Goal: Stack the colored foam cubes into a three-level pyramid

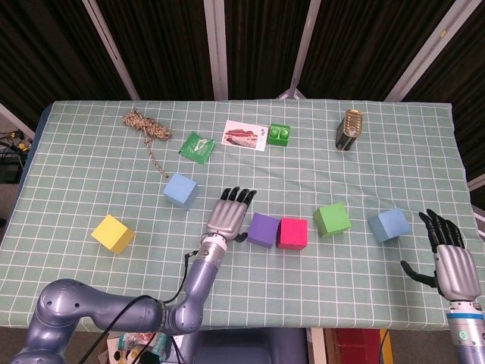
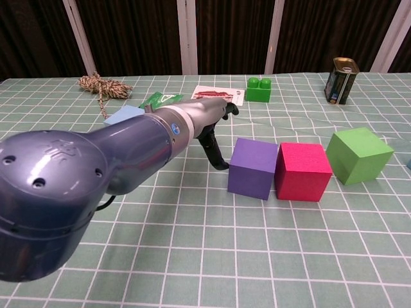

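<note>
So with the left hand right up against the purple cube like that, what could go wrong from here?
1. The left hand is beside the purple cube, which sits against the pink cube; further sideways pressure would likely line them up, but too much could shove both cubes along.
2. The hand holds nothing, with its fingers extended; closing on the purple cube may catch the pink one, since no gap shows between them.
3. The green cube stands just beyond the pink one and could get bumped.

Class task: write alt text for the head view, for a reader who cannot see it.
On a green checked table, the robot's left hand, fingers apart, is against the purple cube, which touches the pink cube. A green cube, two blue cubes and a yellow cube lie apart; the right hand is open at the right edge.
</note>
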Robot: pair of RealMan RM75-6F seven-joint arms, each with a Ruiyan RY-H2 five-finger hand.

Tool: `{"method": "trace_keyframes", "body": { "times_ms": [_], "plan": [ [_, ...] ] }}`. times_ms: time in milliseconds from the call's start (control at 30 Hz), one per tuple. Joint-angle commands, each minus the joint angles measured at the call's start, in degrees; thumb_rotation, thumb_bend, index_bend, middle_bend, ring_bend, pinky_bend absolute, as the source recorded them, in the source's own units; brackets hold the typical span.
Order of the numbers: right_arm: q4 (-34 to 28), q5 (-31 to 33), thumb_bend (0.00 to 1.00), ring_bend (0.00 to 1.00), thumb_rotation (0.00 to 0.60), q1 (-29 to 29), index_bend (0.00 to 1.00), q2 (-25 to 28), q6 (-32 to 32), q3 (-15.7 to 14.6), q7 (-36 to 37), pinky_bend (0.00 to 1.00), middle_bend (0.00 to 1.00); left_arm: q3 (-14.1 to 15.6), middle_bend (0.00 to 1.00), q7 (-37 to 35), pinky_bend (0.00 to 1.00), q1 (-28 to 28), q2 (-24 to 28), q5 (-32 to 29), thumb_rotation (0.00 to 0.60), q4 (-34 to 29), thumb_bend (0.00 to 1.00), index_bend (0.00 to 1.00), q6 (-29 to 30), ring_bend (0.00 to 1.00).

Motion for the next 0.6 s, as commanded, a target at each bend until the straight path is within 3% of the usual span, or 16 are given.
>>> {"method": "trace_keyframes", "body": {
  "times_ms": [33,600],
  "plan": [
    [0.02,0.04,0.25,0.00,0.600,-0.01,0.00,0.02,-0.02,0.00,0.03,0.00,0.00,-0.01,0.06,-0.14,0.04,-0.10,-0.32,0.08,0.600,0.11,0.34,0.00,-0.15,0.00],
    [-0.04,0.08,0.25,0.00,0.600,-0.02,0.00,0.13,-0.11,-0.02,0.13,0.00,0.00,-0.09,0.06,-0.66,0.04,0.00,-1.04,0.00,0.600,0.70,0.34,0.00,-0.45,0.00]
  ]
}}
